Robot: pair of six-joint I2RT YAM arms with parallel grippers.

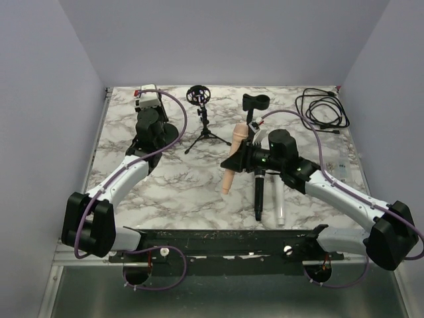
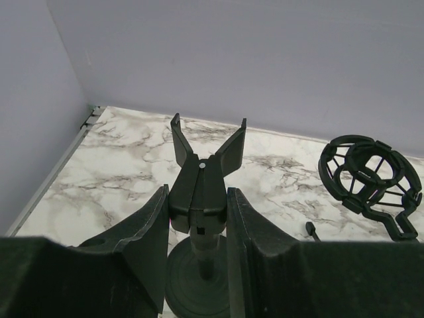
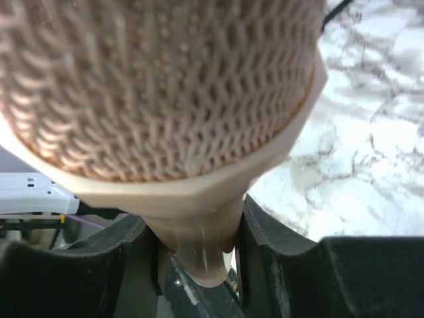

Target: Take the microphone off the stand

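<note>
At centre of the top view, the right gripper (image 1: pixel 233 161) is clenched on the peach mesh-headed microphone (image 1: pixel 238 134). At upper left, the left gripper (image 2: pixel 197 199) clasps the black fork-clip stand (image 2: pixel 205 165). The tapered handle may slip and the microphone drop.

Pink mic (image 1: pixel 239 134) tilted, off stand (image 2: pixel 199 189).

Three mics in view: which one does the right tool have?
The peach microphone, clamped in the right tool. The black microphone and the white microphone lie loose on the table beside it.
</note>
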